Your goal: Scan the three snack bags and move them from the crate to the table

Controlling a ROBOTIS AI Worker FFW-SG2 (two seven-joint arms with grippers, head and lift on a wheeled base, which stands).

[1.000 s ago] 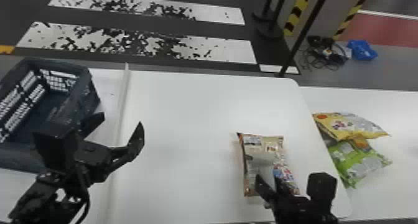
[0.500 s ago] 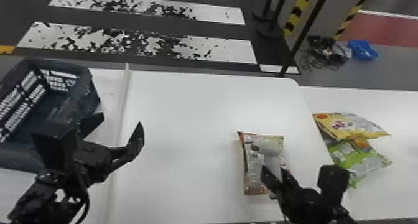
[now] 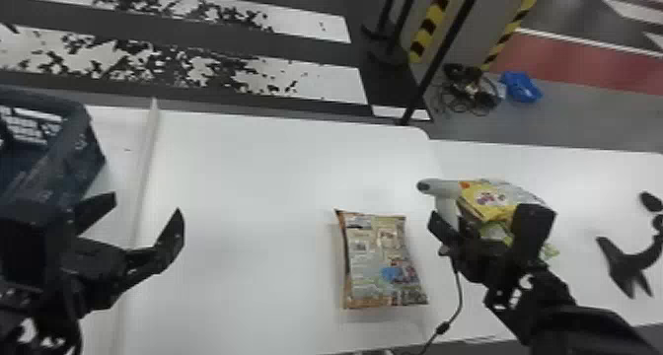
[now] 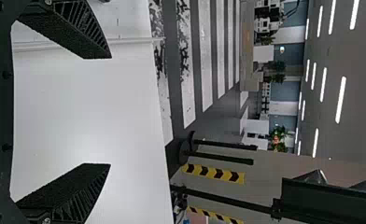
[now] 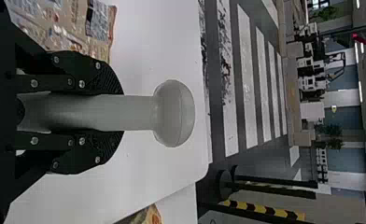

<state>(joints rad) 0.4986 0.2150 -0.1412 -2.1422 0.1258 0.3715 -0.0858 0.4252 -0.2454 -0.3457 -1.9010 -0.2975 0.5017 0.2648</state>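
Note:
My right gripper (image 3: 473, 235) is at the right of the head view, shut on the handle of a grey-white scanner (image 3: 446, 194). In the right wrist view, the right gripper (image 5: 118, 112) grips the scanner (image 5: 172, 113) between both fingers. A brown snack bag (image 3: 382, 260) lies flat on the table, left of the right gripper. The yellow snack bag (image 3: 486, 198) and the green snack bag (image 3: 496, 232) lie farther right, partly hidden behind that gripper and scanner. My left gripper (image 3: 140, 213) stands open at the left, beside the crate (image 3: 74, 157); the left wrist view shows the left gripper (image 4: 109, 111) holding nothing.
A raised white strip (image 3: 143, 171) runs along the white table (image 3: 246, 181) between crate and brown bag. A cable hangs below the right gripper. At the far right edge are black parts (image 3: 631, 265). Poles and a blue item (image 3: 520, 87) stand beyond the table.
The right gripper has moved right with the scanner, off the brown bag and to in front of the yellow and green bags. The left arm has kept still.

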